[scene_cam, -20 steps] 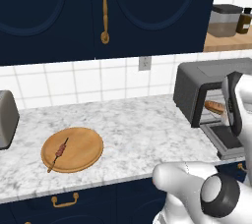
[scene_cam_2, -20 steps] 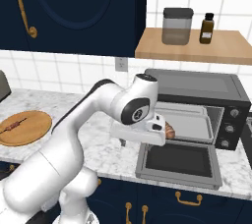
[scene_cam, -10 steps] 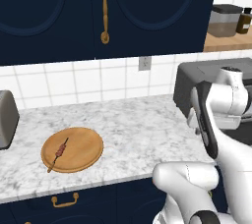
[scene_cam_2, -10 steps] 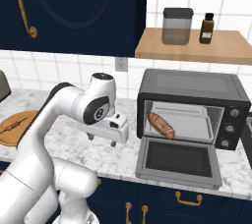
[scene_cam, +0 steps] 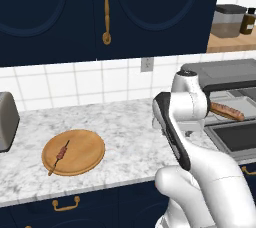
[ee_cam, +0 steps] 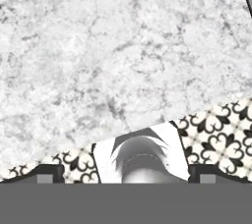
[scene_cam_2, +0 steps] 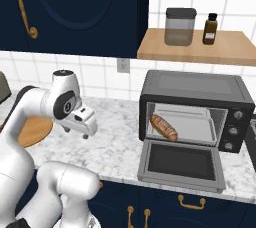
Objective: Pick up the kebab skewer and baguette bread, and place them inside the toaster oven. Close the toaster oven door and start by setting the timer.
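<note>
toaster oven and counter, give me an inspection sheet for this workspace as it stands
surface: marble counter, bare between board and oven
job's things: baguette lies on the rack inside the toaster oven; oven door hangs open, flat; kebab skewer lies on the round wooden board, not yet moved
clutter: silver toaster at far left; jar and brown bottle on the wooden shelf
grippers: gripper open, holding nothing, above the counter between board and oven
cables: nothing seen
surroundings: navy cabinets with brass handles, white tile wall, wall outlet
</note>
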Robot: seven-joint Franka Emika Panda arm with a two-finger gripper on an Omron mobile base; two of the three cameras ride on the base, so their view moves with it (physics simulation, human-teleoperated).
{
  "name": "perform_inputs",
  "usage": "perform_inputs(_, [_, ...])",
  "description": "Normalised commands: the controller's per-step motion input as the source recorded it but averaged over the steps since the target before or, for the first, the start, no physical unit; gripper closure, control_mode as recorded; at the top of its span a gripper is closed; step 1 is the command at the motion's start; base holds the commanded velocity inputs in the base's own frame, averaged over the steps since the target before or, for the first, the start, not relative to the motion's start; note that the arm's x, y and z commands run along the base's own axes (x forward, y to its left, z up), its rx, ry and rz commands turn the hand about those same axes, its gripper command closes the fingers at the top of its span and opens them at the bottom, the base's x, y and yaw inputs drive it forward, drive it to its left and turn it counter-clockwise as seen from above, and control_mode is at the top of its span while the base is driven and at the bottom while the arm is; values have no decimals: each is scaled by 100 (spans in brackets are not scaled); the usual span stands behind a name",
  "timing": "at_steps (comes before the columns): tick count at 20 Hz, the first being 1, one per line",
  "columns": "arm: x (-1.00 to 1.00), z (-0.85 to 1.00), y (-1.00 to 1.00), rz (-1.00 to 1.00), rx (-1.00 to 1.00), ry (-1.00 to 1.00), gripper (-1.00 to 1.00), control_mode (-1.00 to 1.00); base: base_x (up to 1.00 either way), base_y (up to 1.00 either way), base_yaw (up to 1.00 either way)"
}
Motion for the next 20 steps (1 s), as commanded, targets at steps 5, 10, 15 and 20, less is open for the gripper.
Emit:
perform_inputs(5, [43,-8,100,-8,-2,0,-100,-100,0,0,0])
perform_inputs(10, [24,-28,100,-6,-1,0,-100,-100,0,0,0])
perform_inputs(15, [32,-24,100,-5,0,0,-100,-100,0,0,0])
perform_inputs(20, [12,-32,100,-2,0,0,-100,-100,0,0,0])
